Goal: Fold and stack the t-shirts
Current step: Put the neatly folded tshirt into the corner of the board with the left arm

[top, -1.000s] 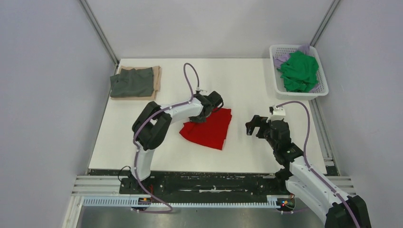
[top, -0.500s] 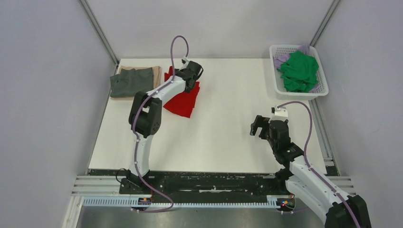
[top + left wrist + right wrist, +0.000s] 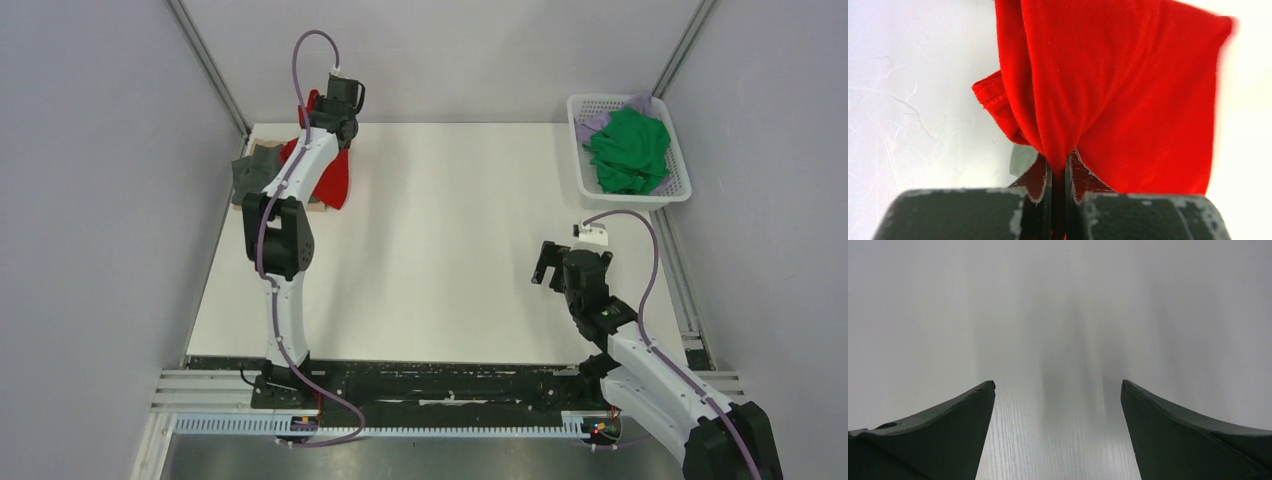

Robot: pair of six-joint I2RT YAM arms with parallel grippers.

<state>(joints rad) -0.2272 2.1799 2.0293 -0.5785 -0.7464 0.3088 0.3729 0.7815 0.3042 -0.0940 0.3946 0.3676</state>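
While left tool (image 3: pixel 1058 162) pinches red t-shirt (image 3: pixel 1128 85), right tool (image 3: pixel 1058 383) wide open.

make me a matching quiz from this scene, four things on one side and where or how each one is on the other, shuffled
Things:
1 red t-shirt
2 green t-shirt
3 left gripper
4 right gripper

States:
a open above the bare table
b lying in the white basket
c hanging at the far left, by the folded pile
d shut on cloth

Pairs: 1-c, 2-b, 3-d, 4-a
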